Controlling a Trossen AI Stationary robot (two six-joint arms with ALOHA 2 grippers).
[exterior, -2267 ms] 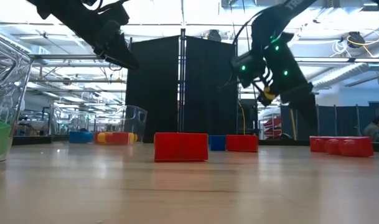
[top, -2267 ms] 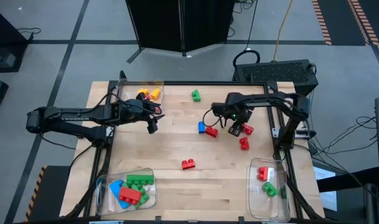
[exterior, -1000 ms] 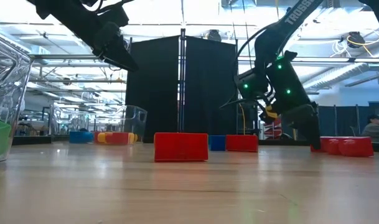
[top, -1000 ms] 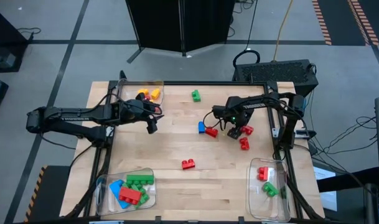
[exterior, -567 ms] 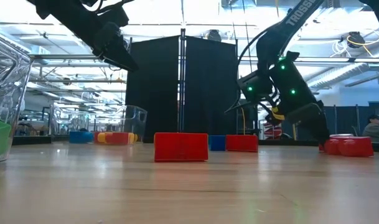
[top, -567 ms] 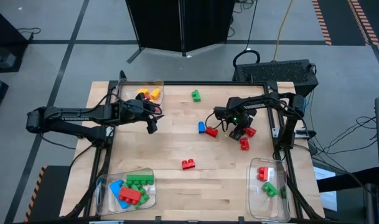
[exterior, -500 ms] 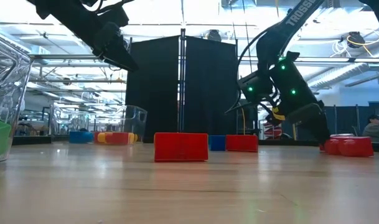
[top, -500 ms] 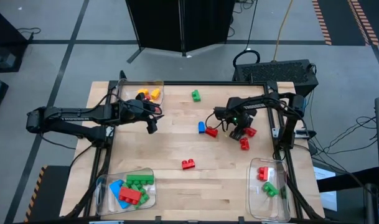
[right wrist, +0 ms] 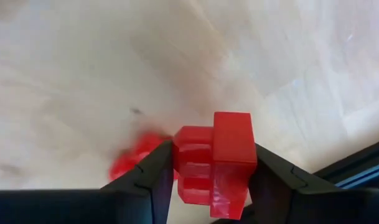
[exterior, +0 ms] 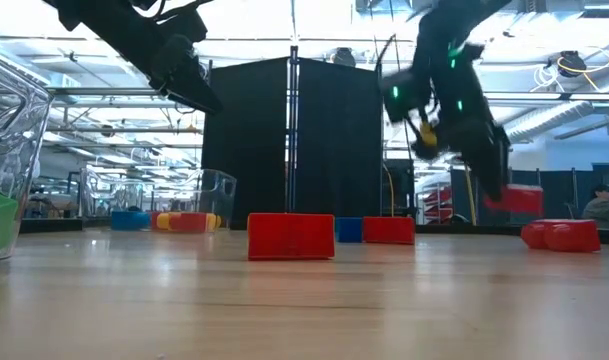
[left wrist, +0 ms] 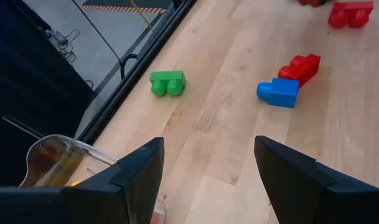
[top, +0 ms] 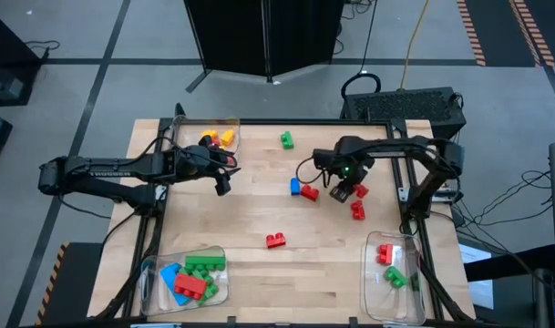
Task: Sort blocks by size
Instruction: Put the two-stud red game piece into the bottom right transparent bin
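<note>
My right gripper (top: 351,191) is at the table's right middle, raised above the wood and shut on a small red brick (right wrist: 214,163), which also shows in the low view (exterior: 525,198). Another red brick (top: 358,210) lies on the table just near of it. My left gripper (top: 224,186) hovers open and empty near the far-left tray (top: 193,128), its fingers (left wrist: 139,177) apart. A blue brick (top: 296,187) and a red brick (top: 310,193) lie touching at mid-table. A green brick (top: 286,139) lies farther back, and a red one (top: 276,240) nearer. My right gripper pinches the small red brick by two opposite sides (right wrist: 178,163) between its two fingers (right wrist: 153,182). The fingers slant downward from above. The brick is lifted clear of the table (exterior: 525,198) and sits at the fingertips.
A clear tray at the far left holds orange and yellow bricks (top: 220,138). A near-left tray (top: 157,273) holds green, red and blue bricks. A near-right tray (top: 373,273) holds red and green bricks. Bare wood lies across the table's middle and near part.
My right gripper went down to the red bricks at the right middle, then rose with one small red brick, which now hangs clear of the table. The other red brick stays on the wood. My left arm has kept still.
</note>
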